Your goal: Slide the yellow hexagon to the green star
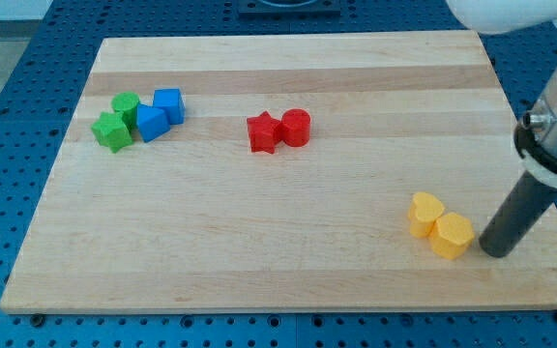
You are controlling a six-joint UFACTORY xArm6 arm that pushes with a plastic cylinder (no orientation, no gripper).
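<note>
Barely started: my tip (496, 251) sits bare just right of the yellow hexagon (453, 235), probably not touching; green star (112, 131) far left

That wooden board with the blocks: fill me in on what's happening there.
My tip rests on the wooden board, just to the view's right of the yellow hexagon, which touches another yellow block. The green star sits far off at the view's upper left, clustered with a second green block and two blue blocks. The hexagon hasn't reached it.

No readable text or labels anywhere.
</note>
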